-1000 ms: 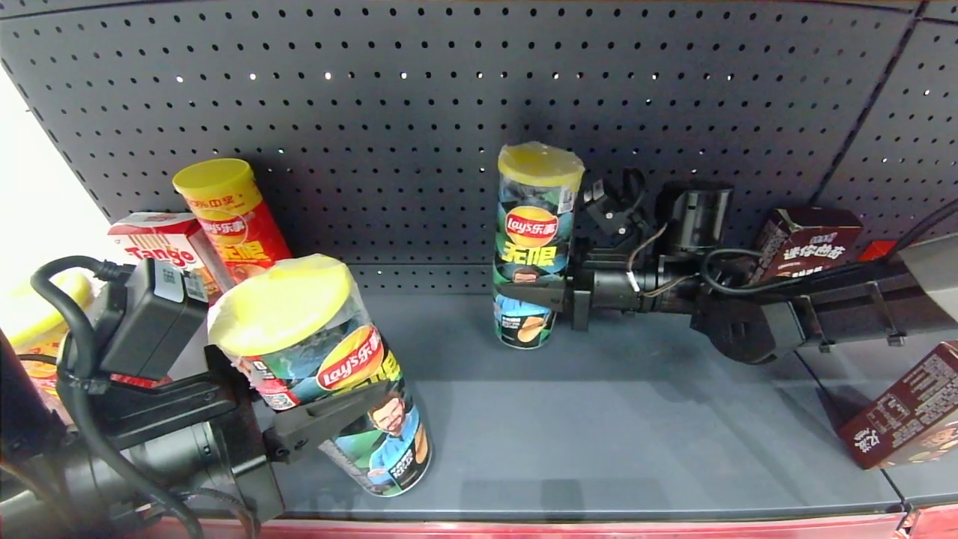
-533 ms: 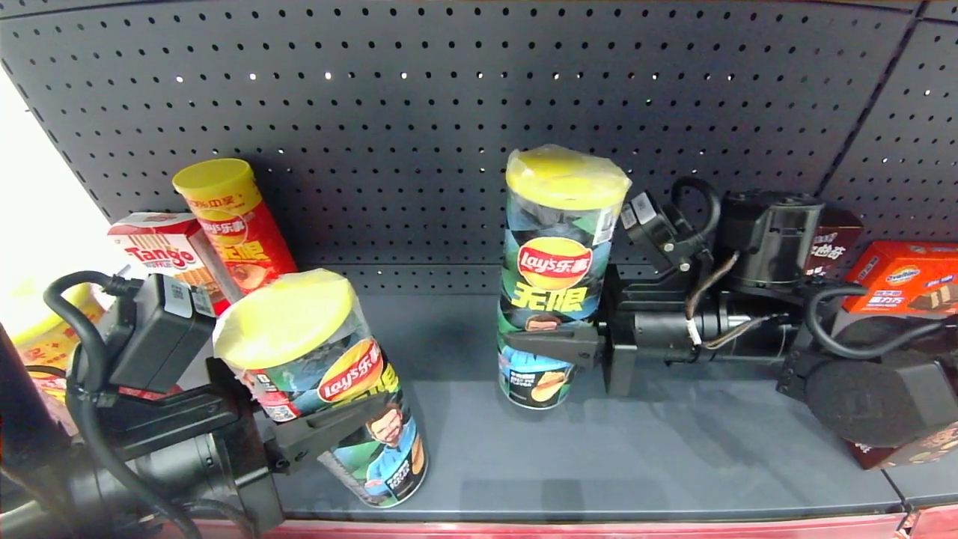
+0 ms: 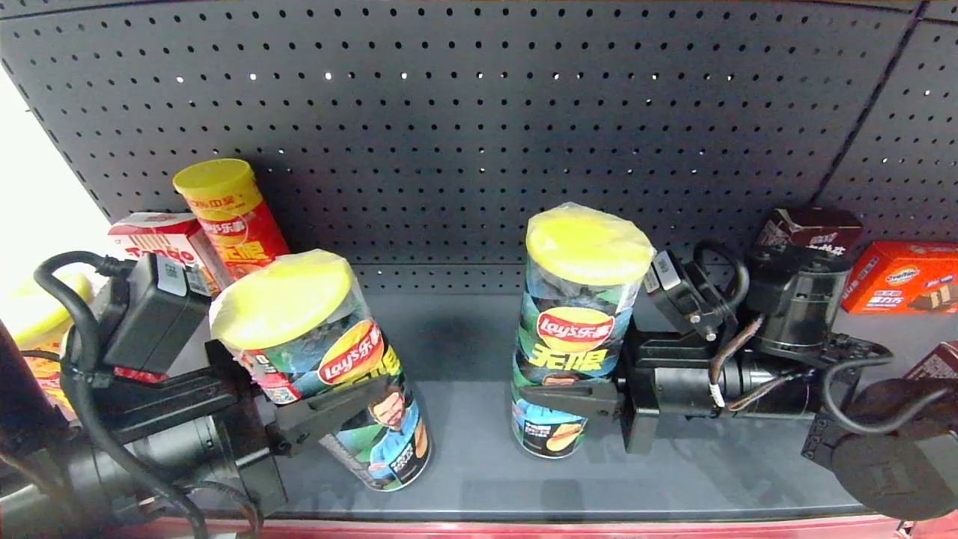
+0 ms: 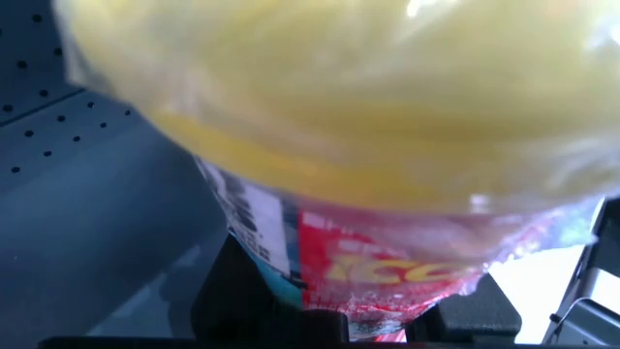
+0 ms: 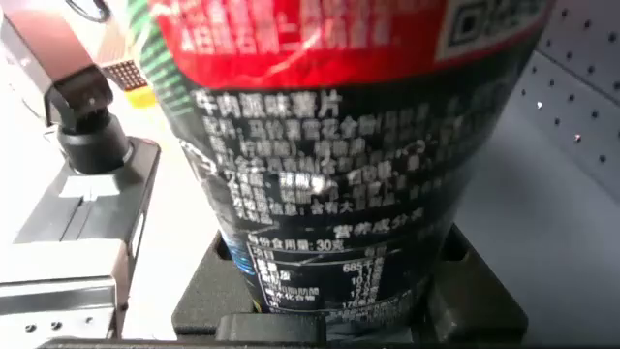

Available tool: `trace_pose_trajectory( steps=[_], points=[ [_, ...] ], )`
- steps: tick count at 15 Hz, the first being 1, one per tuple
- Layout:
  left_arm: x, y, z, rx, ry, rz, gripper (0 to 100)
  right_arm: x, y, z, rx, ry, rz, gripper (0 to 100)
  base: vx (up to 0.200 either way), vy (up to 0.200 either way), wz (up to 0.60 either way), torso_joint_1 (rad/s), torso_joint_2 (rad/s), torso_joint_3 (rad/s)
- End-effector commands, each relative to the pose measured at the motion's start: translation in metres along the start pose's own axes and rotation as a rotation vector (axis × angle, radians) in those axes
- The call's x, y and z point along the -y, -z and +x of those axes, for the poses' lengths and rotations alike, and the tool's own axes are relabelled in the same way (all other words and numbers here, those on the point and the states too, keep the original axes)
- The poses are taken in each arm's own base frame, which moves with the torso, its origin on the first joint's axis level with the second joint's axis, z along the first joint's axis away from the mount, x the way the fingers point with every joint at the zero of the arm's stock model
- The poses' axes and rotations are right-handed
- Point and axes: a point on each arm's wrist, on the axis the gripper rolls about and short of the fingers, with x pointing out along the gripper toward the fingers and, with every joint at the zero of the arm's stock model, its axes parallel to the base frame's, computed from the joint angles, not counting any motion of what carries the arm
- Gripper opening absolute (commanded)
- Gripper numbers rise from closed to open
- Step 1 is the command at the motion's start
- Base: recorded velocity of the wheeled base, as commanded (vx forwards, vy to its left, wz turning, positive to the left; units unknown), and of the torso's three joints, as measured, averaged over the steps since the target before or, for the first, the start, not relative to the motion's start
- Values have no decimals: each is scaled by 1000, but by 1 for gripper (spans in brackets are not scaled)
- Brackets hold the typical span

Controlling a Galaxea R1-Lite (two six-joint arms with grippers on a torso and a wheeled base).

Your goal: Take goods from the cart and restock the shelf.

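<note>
There are two chip cans in the grippers. Each has a yellow lid under clear wrap and a dark green and blue label. The left can (image 3: 329,367) is tipped, with its top leaning left. It is near the front edge of the grey shelf (image 3: 479,479), held tight by the left gripper (image 3: 325,408). The right can (image 3: 572,337) stands straight up near the middle of the shelf, held tight by the right gripper (image 3: 566,391).

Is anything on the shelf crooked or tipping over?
Yes. The chip can in the left gripper looks tilted, its yellow lid leaning toward the left. The other can, in the right gripper, looks upright.
</note>
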Motion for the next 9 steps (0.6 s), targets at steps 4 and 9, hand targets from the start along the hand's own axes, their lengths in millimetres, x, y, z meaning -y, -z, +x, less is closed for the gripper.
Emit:
trace_pose_trajectory(
  steps=[4, 9],
  points=[
    [0, 0, 1, -1, -1, -1, 0, -5, 29, 6, -56, 7, 53, 0, 0, 0, 0, 0, 0, 0],
    [0, 0, 1, -1, -1, -1, 0, -10, 34, 7, -71, -5, 66, 0, 0, 0, 0, 0, 0, 0]
  ],
)
